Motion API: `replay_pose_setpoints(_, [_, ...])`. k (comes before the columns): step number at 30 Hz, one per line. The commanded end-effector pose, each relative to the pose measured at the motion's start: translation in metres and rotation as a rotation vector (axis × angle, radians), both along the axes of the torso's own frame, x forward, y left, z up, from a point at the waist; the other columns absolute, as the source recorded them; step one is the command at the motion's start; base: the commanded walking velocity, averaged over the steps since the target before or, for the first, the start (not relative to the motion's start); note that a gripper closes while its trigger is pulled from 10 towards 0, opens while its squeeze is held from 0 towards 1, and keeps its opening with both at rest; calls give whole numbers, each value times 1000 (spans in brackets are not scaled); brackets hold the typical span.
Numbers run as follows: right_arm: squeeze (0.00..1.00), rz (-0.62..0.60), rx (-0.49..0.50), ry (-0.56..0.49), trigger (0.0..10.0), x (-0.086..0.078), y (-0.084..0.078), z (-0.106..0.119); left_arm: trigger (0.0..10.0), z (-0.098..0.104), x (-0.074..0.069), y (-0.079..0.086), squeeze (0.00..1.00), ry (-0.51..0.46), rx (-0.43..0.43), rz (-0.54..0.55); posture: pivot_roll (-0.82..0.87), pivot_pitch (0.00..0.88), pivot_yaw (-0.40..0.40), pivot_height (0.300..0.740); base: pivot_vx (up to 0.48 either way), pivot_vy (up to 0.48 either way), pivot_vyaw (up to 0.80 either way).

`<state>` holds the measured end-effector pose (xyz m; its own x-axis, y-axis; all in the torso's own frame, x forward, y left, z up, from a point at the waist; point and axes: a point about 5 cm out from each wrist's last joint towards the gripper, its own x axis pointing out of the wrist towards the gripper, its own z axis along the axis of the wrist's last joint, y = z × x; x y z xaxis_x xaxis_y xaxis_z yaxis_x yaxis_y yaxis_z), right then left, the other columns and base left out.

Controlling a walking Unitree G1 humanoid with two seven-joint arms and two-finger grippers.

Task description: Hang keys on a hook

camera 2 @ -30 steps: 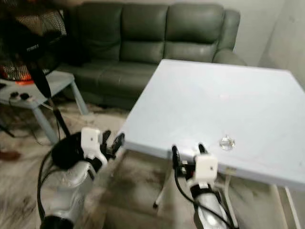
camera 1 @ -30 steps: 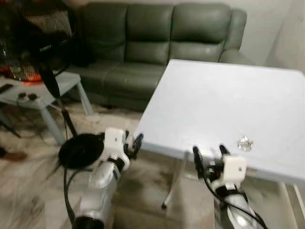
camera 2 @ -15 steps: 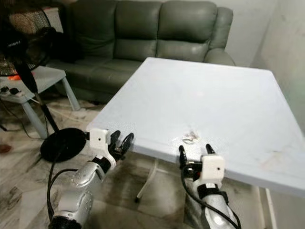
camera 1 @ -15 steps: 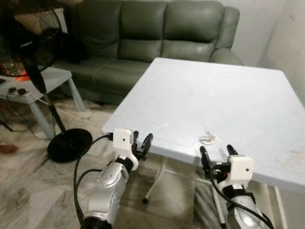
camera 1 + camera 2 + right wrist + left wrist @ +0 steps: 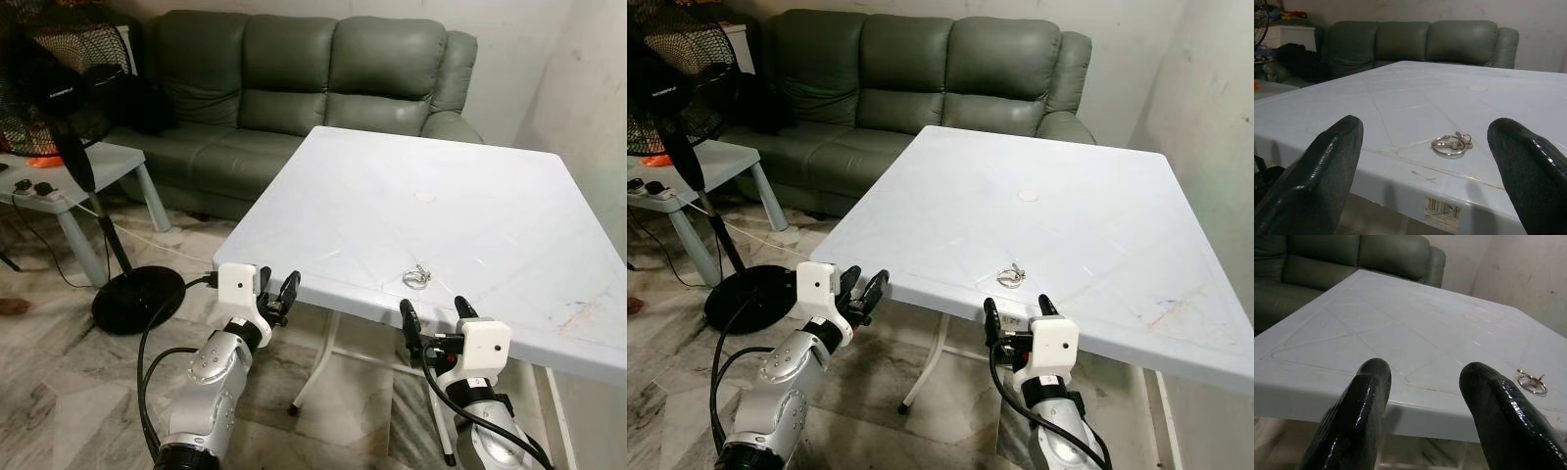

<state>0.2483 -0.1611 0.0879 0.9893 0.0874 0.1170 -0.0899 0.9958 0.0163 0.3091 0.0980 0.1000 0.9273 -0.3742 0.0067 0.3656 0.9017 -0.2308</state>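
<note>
Closer now to white plastic table (image 5: 509, 225); small silver key ring (image 5: 418, 277) lower centre.
Right gripper (image 5: 432, 314) wide open, left gripper (image 5: 277, 291) parted; best lowered squarely over ring.

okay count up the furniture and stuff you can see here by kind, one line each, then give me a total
Sofas: 1, green sofa
Tables: 2, white table and grey side table
Fans: 1, black standing fan
Key sets: 1, keys on the white table
Grippers: 2, left gripper and right gripper
Total: 7
</note>
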Motion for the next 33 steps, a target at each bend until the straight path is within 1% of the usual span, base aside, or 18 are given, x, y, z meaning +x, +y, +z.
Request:
replay_pose_setpoints(1, [0, 0, 2, -12, 10000, 2, -1, 4, 10000, 2, 0, -1, 0, -6, 0, -13, -87, 0, -2, 740, 0, 0, 0])
replay_pose_setpoints(11, [0, -4, -1, -5, 10000, 4, -1, 4, 10000, 2, -1, -4, 0, -11, -1, -44, -87, 0, -4, 740, 0, 0, 0])
replay_pose_setpoints(15, [0, -40, 6, 10, 10000, 8, -3, 5, 10000, 3, -1, -4, 0, -12, 0, -45, -86, 0, -2, 740, 0, 0, 0])
replay_pose_setpoints(18, [0, -62, -14, 18, 10000, 12, -5, 8, 10000, 4, -1, -4, 0, -13, 0, -51, -85, 0, -2, 740, 0, 0, 0])
replay_pose_setpoints(21, [0, -70, -16, 20, 10000, 20, -8, 12, 10000, 6, -1, -6, 0, -20, 8, -68, -83, 0, -2, 740, 0, 0, 0])
replay_pose_setpoints(23, [0, -51, -72, -7, 10000, 30, -9, 21, 10000, 7, -2, -11, 0, -26, 16, -105, -80, 0, -5, 740, 0, 0, 0])
replay_pose_setpoints(24, [0, -49, -79, -13, 10000, 33, -11, 23, 10000, 8, -3, -13, 0, -27, 18, -117, -78, 0, -5, 740, 0, 0, 0])
replay_pose_setpoints(25, [0, -49, -84, -19, 10000, 39, -14, 28, 10000, 9, -4, -16, 0, -30, 20, -141, -76, 5, -7, 740, 0, 0, 0])
replay_pose_setpoints(27, [0, -48, -88, -24, 10000, 45, -17, 32, 10000, 10, -4, -18, 0, -33, 22, -160, -76, 5, -7, 740, 0, 0, 0])
replay_pose_setpoints(29, [0, -48, -93, -22, 10000, 49, -19, 36, 10000, 11, -5, -20, 0, -36, 23, -174, -70, 20, -12, 740, 0, 0, 0])
replay_pose_setpoints(31, [0, -37, -112, -34, 10000, 58, -24, 44, 10000, 13, -8, -24, 0, -43, 26, -212, -68, 26, -14, 740, 0, 0, 0])
replay_pose_setpoints(32, [0, -35, -111, -36, 10000, 64, -27, 50, 10000, 14, -10, -26, 0, -45, 30, -232, -62, 43, -19, 740, 0, 0, 0])
replay_pose_setpoints(33, [0, -32, -115, -38, 10000, 66, -29, 52, 10000, 15, -11, -27, 0, -44, 29, -234, -62, 46, -20, 740, 0, 0, 0])
